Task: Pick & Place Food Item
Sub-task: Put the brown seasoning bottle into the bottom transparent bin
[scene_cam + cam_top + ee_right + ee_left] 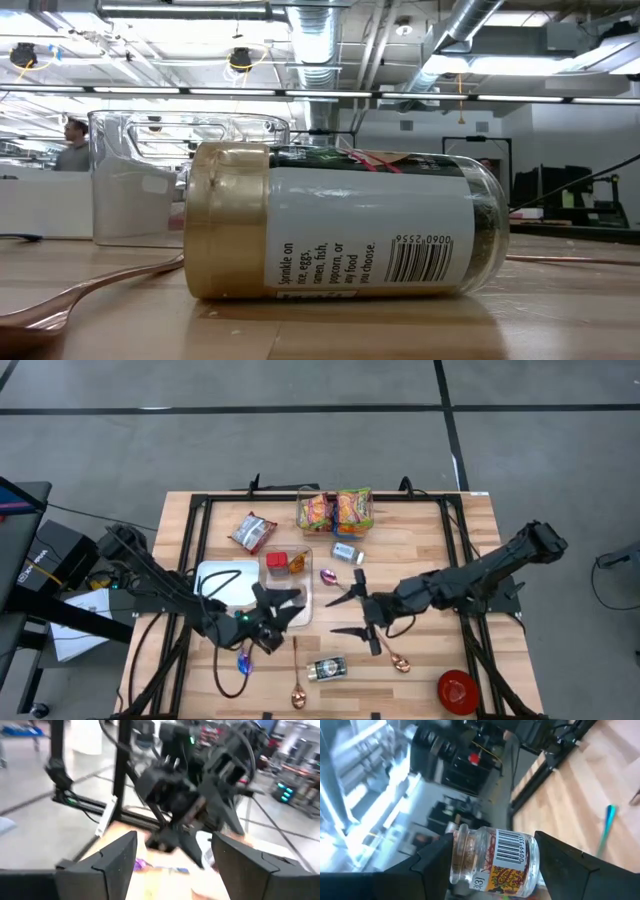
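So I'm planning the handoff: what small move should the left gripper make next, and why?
Probably carry it over the clear container and lower. The left gripper is already shut on a small spice jar, lifted off the table; the right gripper is open and empty.

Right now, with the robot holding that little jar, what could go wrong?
1. The left gripper holds the jar sideways by its smooth glass, so it might slip and drop onto the table.
2. The open right gripper sits close by, facing the left one, so the two might bump if either moves in.
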`<move>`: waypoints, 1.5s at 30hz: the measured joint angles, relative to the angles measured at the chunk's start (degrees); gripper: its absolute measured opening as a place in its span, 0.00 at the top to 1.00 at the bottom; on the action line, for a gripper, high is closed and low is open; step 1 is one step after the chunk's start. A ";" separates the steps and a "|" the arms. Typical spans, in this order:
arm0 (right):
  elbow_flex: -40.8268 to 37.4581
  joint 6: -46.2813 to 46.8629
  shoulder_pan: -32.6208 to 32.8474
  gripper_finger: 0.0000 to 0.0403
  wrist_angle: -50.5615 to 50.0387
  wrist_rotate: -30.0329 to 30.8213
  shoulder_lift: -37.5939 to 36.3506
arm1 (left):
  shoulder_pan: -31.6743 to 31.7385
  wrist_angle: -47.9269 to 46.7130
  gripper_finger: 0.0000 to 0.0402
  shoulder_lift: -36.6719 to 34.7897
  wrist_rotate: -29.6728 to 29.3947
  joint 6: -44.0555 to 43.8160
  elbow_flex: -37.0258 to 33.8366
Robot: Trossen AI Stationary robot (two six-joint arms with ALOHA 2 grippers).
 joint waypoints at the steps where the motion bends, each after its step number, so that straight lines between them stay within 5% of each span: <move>1: -0.02 0.06 0.61 0.38 -0.82 1.37 -0.19 | 0.27 -3.27 0.39 -1.33 0.12 -3.53 0.00; 6: -0.09 1.23 3.25 0.38 -3.66 6.98 -0.36 | 2.40 -21.43 0.39 -7.71 1.79 -23.18 0.04; 14: -0.09 4.24 7.72 0.38 -7.92 14.40 -0.22 | 8.52 -39.39 0.39 -11.52 15.09 -45.34 0.02; 33: -1.22 6.64 10.00 0.38 -10.14 20.39 0.10 | 24.76 -48.87 0.38 -8.38 37.51 -67.67 -0.29; 45: -1.22 6.64 9.46 0.38 -10.15 20.35 0.10 | 34.91 -38.10 0.37 -8.38 53.61 -67.73 -9.30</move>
